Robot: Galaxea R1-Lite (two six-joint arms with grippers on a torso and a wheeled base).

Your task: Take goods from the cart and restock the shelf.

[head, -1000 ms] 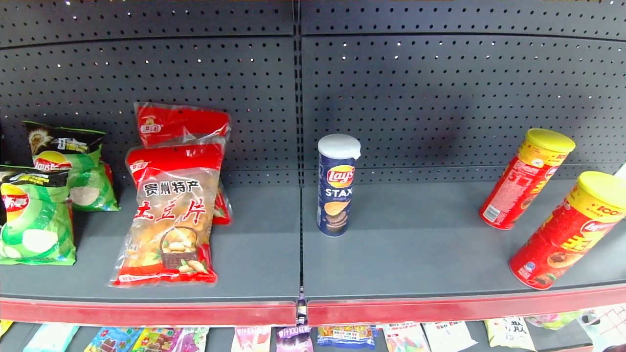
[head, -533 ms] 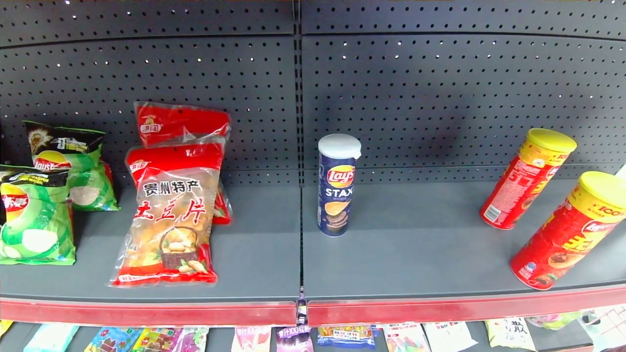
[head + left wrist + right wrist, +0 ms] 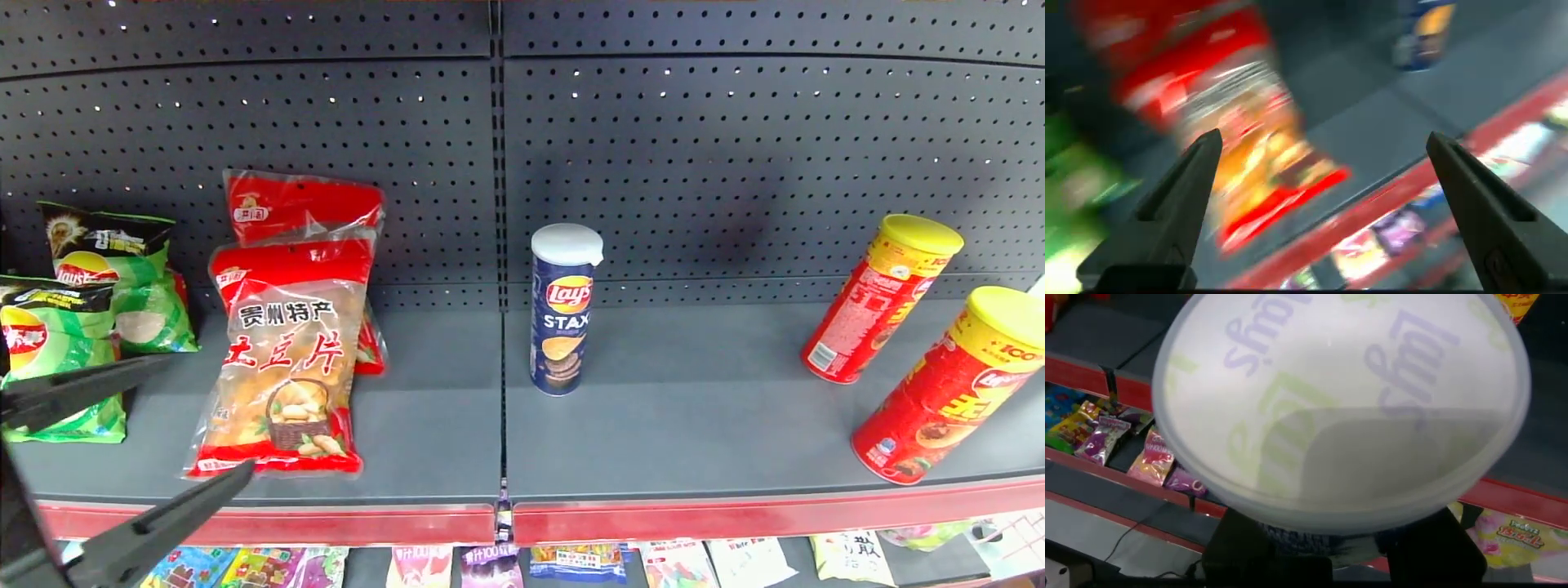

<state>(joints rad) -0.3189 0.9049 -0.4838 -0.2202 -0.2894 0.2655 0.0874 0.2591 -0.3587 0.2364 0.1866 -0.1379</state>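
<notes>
The left gripper (image 3: 208, 412) hovers, fingers wide, before the red-and-clear plastic chip bag (image 3: 282, 367) on the grey metal shelf (image 3: 694, 425); the right gripper (image 3: 1331, 551) clasps a white-lidded cylindrical can (image 3: 1339, 408) between its fingers.

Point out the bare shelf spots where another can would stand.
Widest, for the held can: between the blue can and the two red cans, bare to the red front lip. Narrower: between the potato-slice bag and the blue can. Crowded at far left: green bags and the open left gripper.

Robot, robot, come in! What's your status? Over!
Left hand open, near the red bag. Right hand gripping a chip can. Blue can stands upright ahead.
</notes>
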